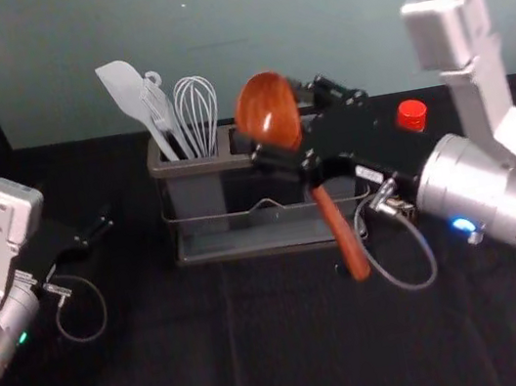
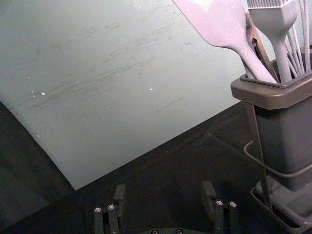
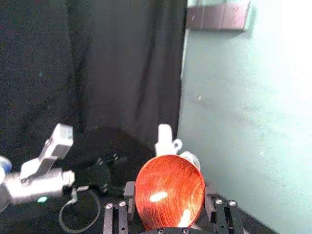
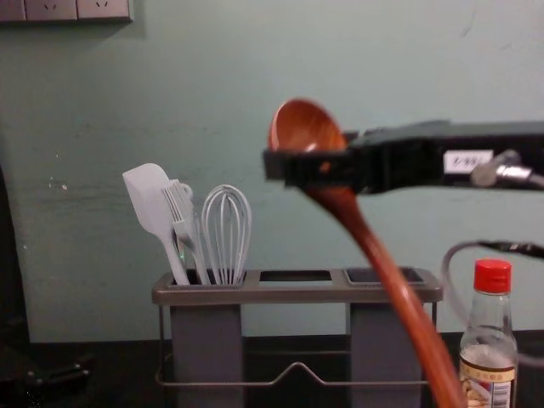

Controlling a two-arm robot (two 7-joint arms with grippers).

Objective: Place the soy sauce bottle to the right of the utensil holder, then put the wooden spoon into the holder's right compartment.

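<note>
My right gripper (image 1: 279,128) is shut on the wooden spoon (image 1: 267,112) near its bowl, raised above the utensil holder (image 1: 204,164). In the right wrist view the spoon's bowl (image 3: 169,192) lies between the fingertips of the right gripper (image 3: 169,196). The handle (image 4: 395,285) slants down toward the right, crossing in front of the holder's right compartment (image 4: 382,340) in the chest view. The soy sauce bottle (image 4: 489,340) stands upright right of the holder, its red cap (image 1: 412,116) visible behind my right arm. My left gripper (image 1: 101,229), idle left of the holder, is open in its wrist view (image 2: 164,195).
A white spatula (image 4: 150,200), a brush (image 4: 183,217) and a whisk (image 4: 226,234) stand in the holder's left compartment. A wire rail (image 4: 293,367) runs across the holder's front. Behind the dark table (image 1: 168,366) rises a pale green wall (image 1: 311,35).
</note>
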